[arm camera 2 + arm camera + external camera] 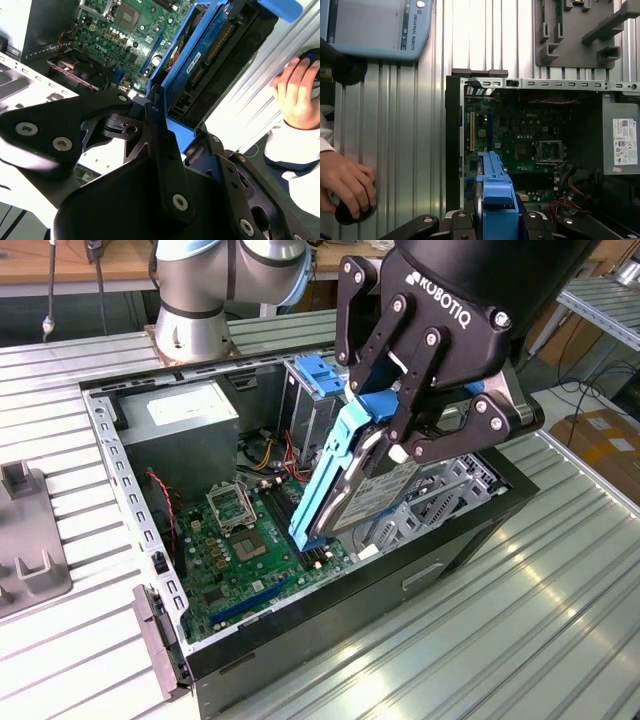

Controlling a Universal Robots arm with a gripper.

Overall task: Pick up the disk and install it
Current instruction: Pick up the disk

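My gripper (385, 420) is shut on the disk (372, 485), a grey metal drive with bright blue carrier rails. The disk hangs tilted steeply, its lower end down inside the open computer case (110, 450), above the green motherboard (240, 550) and beside the metal drive bays (445, 495). In the second wrist view the disk (200, 55) runs away from the gripper (165, 120) toward the board. The first wrist view looks down along the blue rail of the disk (495, 190), held in the gripper (495, 220), over the case interior.
A tall cage with a blue bracket (315, 375) and a power supply (190, 415) stand at the case's back. A grey fixture (25, 540) lies on the exterior view's left. A person's hand (345, 190) rests on a black object on the ribbed table, near a pendant (375, 25).
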